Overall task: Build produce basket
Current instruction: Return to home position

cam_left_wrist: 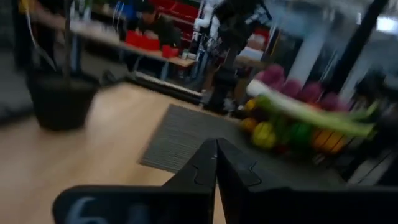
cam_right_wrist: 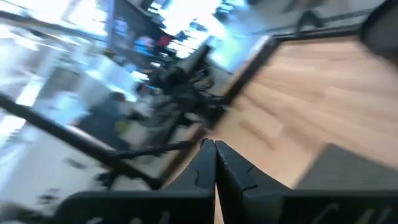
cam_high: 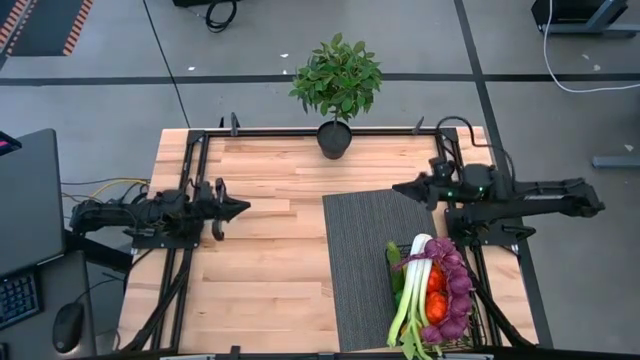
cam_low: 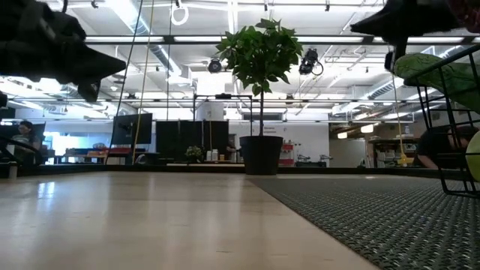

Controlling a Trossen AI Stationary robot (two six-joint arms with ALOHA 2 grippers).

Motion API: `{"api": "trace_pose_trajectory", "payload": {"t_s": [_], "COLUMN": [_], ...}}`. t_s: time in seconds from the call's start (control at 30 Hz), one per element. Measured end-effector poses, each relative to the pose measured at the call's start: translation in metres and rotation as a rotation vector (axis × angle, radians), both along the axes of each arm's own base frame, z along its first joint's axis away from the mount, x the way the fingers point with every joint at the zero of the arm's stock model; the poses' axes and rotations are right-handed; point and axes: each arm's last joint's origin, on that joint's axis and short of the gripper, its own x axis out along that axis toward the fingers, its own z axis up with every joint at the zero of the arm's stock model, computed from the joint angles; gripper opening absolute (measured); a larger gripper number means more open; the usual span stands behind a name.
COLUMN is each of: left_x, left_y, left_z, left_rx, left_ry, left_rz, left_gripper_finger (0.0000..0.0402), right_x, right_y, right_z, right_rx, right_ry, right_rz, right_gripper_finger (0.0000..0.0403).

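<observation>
Status: loading looks finished, or close to it. The basket [cam_low: 457,191] sits on the grey mat [cam_high: 360,270], at the mat corner farthest from the potted plant [cam_high: 337,80]. It is heaped with produce [cam_high: 437,292]. No loose fruit or vegetable shows on the mat or on the wood around it, so I judge nothing is left to pick.

Arms: both are clear of the load.
- The left gripper [cam_high: 240,208] hangs over the bare table [cam_high: 270,280], well off the mat on the side away from the basket. Its fingers are pressed together on nothing.
- The right gripper [cam_high: 398,187] is above the mat's edge on the plant side, near the basket but not touching it. It is likewise closed and empty.
- What remains, by my reading, is only parking the arms.

Materials:
- The mat is flat and dark, with a fine ribbed weave.
- The basket is thin black wire, with open mesh and upright sides.
- A leek [cam_high: 413,295] lies lengthwise on top, a smooth white shaft running to green leaves that overhang the end.
- Purple onions [cam_high: 460,285] form a knobbly cluster along the side away from the mat's centre.
- Glossy red and orange rounds are wedged between the leek and the onions.
- The table is pale planked wood.
</observation>
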Motion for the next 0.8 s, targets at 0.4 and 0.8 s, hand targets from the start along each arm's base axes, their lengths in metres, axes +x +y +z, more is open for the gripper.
{"api": "trace_pose_trajectory", "payload": {"t_s": [0.4, 0.8], "left_x": [0.001, 0.001], "left_y": [0.000, 0.000], "left_z": [0.000, 0.000], "left_rx": [0.280, 0.277], "left_ry": [0.048, 0.043], "left_rz": [0.009, 0.011], "left_gripper_finger": [0.0025, 0.0027], "right_x": [-0.007, -0.008], "right_y": [0.003, 0.003], "right_z": [-0.088, -0.106], "right_rx": [-0.134, -0.315], "right_ry": [-0.177, 0.010], "right_rz": [0.100, 0.206], "right_gripper_finger": [0.0005, 0.0007]}}
